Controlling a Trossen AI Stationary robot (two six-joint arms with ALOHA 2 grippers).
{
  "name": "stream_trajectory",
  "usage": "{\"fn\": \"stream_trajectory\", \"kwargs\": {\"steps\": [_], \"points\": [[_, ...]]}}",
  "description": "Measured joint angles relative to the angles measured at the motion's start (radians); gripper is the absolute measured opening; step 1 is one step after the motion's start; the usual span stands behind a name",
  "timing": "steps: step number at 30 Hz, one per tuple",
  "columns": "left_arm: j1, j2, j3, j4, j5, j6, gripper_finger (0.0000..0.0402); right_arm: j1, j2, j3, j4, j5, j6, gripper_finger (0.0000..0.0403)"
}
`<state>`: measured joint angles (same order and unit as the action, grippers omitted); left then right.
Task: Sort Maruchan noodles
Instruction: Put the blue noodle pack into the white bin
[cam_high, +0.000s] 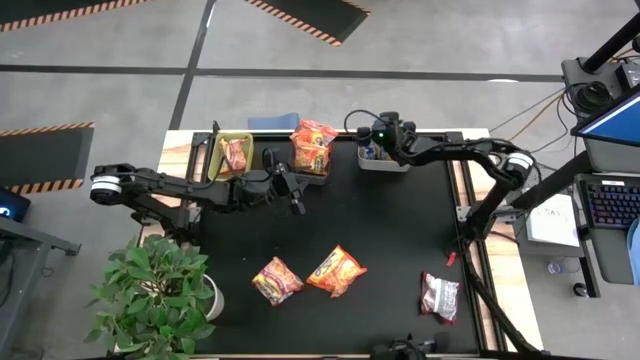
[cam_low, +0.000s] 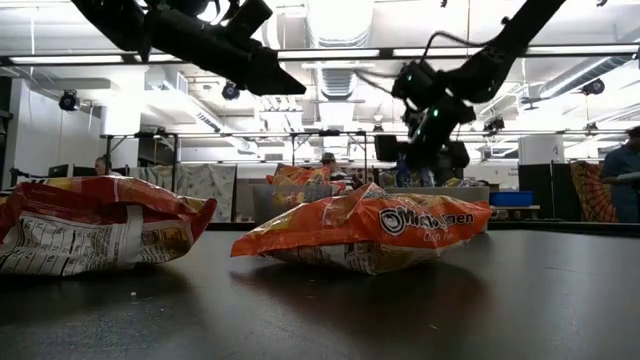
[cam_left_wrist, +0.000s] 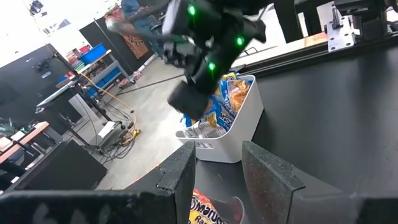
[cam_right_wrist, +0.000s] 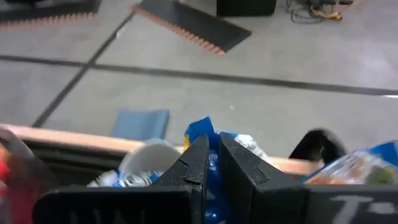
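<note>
My right gripper (cam_high: 383, 137) hovers over the white bin (cam_high: 381, 158) at the far edge and is shut on a blue-and-yellow packet (cam_right_wrist: 203, 132). More blue-and-yellow packets (cam_left_wrist: 225, 107) fill that bin. My left gripper (cam_high: 293, 192) is open, just near of the grey bin (cam_high: 312, 150), which holds orange-red packets. An orange packet (cam_left_wrist: 210, 210) shows below its fingers. A green bin (cam_high: 232, 155) holds one reddish packet. Two orange-red packets (cam_high: 277, 280) (cam_high: 336, 270) and a silver-and-red one (cam_high: 440, 297) lie flat on the black mat. My right gripper pinches the blue-and-yellow packet between its two fingers (cam_right_wrist: 198, 163). A blue corner (cam_right_wrist: 200, 129) sticks out past the fingertips. The gripper comes from above the white bin. The rest of the packet is hidden behind the fingers.
The three bins stand in a row along the far edge. A potted plant (cam_high: 160, 295) stands at the near left corner. Bare black mat (cam_high: 400, 230) lies between the bins and the loose packets. In the low view, two orange packets (cam_low: 95, 235) (cam_low: 370, 230) fill the foreground.
</note>
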<state>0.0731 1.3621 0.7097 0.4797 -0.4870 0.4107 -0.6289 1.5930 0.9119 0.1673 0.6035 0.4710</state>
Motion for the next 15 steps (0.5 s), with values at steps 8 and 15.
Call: {"fn": "stream_trajectory", "kwargs": {"steps": [8,15], "points": [[0.005,0.000,0.000,0.008,0.000,0.006,0.0114,0.004,0.104,0.004,0.018,0.007,0.061,0.0028],[0.018,0.000,0.000,0.008,0.000,0.008,0.0114,0.019,0.100,0.002,0.007,0.006,0.113,0.0028]]}}
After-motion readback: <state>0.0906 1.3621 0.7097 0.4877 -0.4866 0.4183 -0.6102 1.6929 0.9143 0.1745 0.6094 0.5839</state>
